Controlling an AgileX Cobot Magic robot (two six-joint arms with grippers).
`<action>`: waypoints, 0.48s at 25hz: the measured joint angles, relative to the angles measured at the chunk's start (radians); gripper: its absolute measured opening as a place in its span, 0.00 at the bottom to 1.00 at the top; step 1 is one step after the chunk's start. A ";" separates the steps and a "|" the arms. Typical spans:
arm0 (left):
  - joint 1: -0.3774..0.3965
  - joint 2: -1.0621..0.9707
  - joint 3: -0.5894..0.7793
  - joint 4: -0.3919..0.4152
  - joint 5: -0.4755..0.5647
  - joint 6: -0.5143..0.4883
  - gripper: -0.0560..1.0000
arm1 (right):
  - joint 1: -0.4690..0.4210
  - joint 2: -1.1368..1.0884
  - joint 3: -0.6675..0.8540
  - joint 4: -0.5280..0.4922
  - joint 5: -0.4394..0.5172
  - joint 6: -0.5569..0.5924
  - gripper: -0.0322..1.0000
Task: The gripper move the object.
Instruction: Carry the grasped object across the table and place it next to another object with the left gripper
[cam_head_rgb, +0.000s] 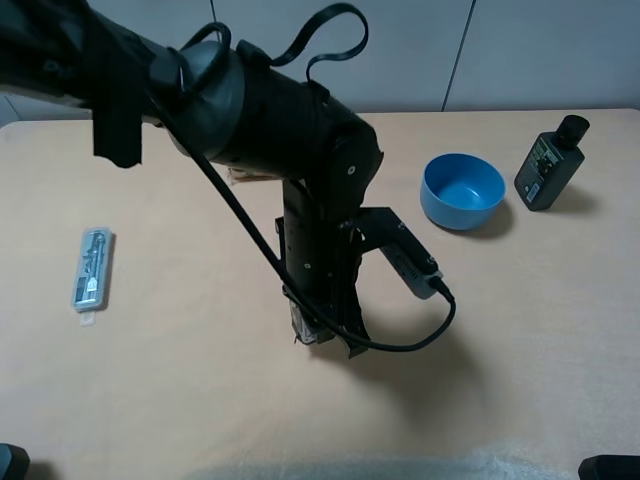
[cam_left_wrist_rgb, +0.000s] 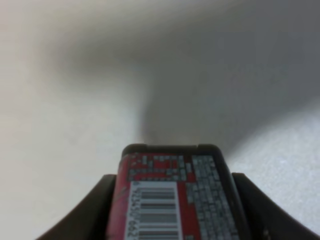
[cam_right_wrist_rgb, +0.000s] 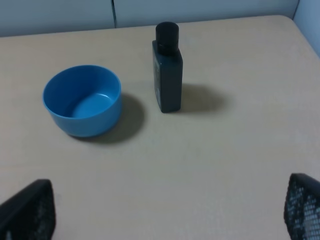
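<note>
The object (cam_left_wrist_rgb: 172, 200), a small black container with a red-and-white barcode label, sits between the two black fingers (cam_left_wrist_rgb: 97, 200) of my left gripper (cam_left_wrist_rgb: 173, 186), which is shut on it close above the tan table (cam_left_wrist_rgb: 60, 100). In the exterior high view the bulky black left arm reaches to the table's middle. Its gripper (cam_head_rgb: 315, 335) points down, with the grey block (cam_head_rgb: 412, 262) and looping cable beside it. The object is almost wholly hidden there. My right gripper (cam_right_wrist_rgb: 165, 215) is open and empty, its fingertips (cam_right_wrist_rgb: 30, 210) far apart.
A blue bowl (cam_head_rgb: 462, 190) (cam_right_wrist_rgb: 82, 100) stands right of the left arm. A taller dark capped bottle (cam_head_rgb: 549, 160) (cam_right_wrist_rgb: 167, 70) stands upright beyond it near the table's right edge. A clear blister pack (cam_head_rgb: 91, 268) lies flat at the left.
</note>
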 joint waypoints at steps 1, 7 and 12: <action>0.000 -0.002 -0.017 0.008 0.021 -0.010 0.51 | 0.000 0.000 0.000 0.000 0.000 0.000 0.70; 0.000 -0.006 -0.122 0.016 0.147 -0.063 0.51 | 0.000 0.000 0.000 0.000 0.000 0.000 0.70; 0.000 -0.007 -0.213 0.016 0.216 -0.093 0.51 | 0.000 0.000 0.000 0.000 0.000 0.000 0.70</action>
